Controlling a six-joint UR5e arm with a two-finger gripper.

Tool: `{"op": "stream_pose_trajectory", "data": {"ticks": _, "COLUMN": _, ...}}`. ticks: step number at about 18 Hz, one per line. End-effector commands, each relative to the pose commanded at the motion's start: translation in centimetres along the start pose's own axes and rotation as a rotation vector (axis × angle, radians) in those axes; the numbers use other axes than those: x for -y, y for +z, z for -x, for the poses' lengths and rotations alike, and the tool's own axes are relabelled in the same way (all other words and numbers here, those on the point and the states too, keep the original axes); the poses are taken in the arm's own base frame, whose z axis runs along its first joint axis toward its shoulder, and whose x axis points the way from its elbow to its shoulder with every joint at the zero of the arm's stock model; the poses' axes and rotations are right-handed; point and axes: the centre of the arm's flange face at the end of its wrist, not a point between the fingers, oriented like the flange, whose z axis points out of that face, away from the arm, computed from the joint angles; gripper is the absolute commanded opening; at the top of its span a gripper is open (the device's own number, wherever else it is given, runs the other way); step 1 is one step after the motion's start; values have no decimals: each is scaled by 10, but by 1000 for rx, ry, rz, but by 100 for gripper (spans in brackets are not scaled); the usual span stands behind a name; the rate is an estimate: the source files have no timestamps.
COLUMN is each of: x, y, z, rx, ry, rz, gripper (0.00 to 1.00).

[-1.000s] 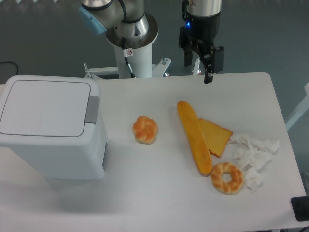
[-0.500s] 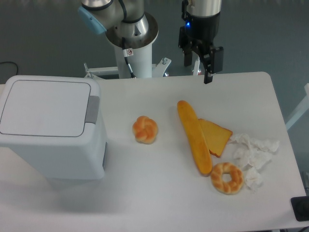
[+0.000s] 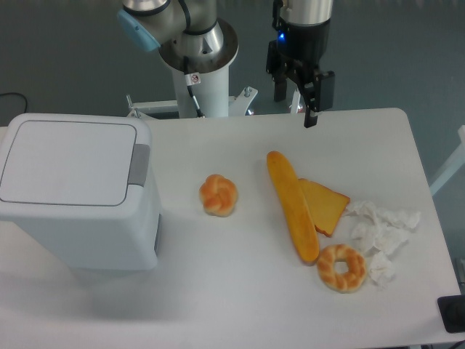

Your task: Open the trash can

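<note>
Now our pincer [image 3: 294,102] hangs open and empty, far from the trash can [image 3: 76,190] at the table's left — big, stiff, light plastic. We should push its grey tab [image 3: 139,164].

We are looking at a silver-grey arm [image 3: 190,25] with a pale blue joint cap, standing on a white column [image 3: 205,91] — a black cable is running down it past a small red-and-white sticker. The black gripper [image 3: 294,102] is showing a glowing blue light, hanging beneath a shiny metal wrist — its two dark fingers look blocky.
</note>
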Motion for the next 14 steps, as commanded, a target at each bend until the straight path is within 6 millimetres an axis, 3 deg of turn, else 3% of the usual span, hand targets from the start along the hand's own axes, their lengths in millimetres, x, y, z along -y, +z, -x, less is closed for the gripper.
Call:
{"op": "stream_pose_trajectory", "data": {"ticks": 5, "x": 2, "y": -2, "z": -3, "rx": 5, "ry": -68, "rz": 4, "gripper": 100}}
{"op": "stream_pose_trajectory", "data": {"ticks": 14, "x": 24, "y": 5, "z": -5, "rx": -9, "ry": -159, "rz": -11, "gripper": 100}}
